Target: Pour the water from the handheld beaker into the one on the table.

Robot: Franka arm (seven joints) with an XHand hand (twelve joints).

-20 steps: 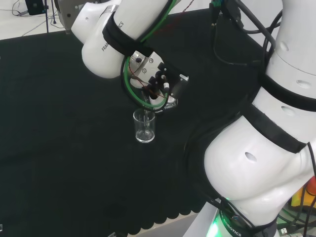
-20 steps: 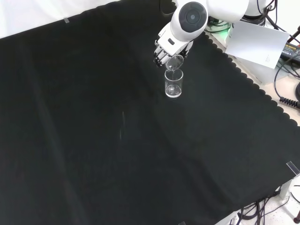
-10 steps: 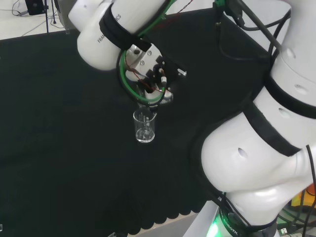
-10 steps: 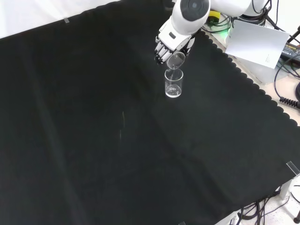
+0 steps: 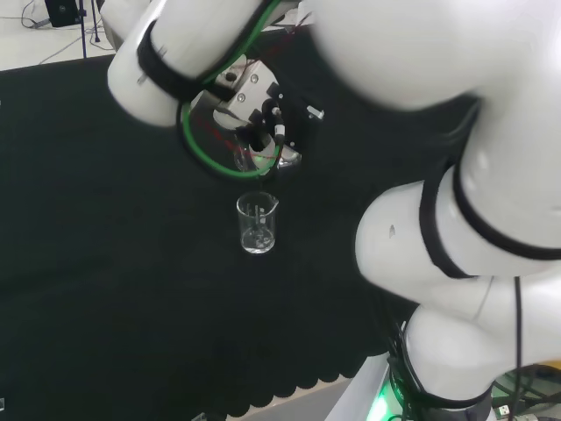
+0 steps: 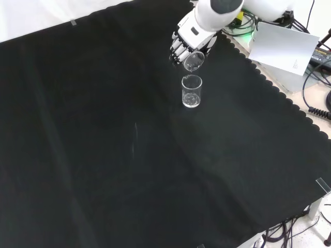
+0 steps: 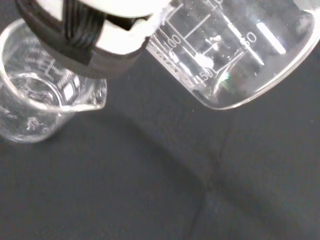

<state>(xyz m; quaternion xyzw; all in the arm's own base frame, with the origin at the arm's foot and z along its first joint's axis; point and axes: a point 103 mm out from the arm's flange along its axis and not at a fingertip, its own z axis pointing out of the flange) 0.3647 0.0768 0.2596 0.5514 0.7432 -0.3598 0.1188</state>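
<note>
- Here the black cloth [image 6: 103, 155] covers the bench.
- The hand [image 6: 187, 42] comes in at the front view's top, fingers curled round the handheld beaker [image 6: 193, 62].
- That handheld beaker is tilted mouth-down, just above the table beaker [image 6: 191, 91] and clear of its rim.
- The table beaker stands upright on the cloth; in the wrist view its spout [image 7: 95, 101] faces the tilted glass.

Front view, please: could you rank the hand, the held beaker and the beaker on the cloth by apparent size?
1. Hand, largest.
2. Beaker on the cloth.
3. Held beaker, tilted and partly hidden by the fingers, so this rank is unsure.
</note>
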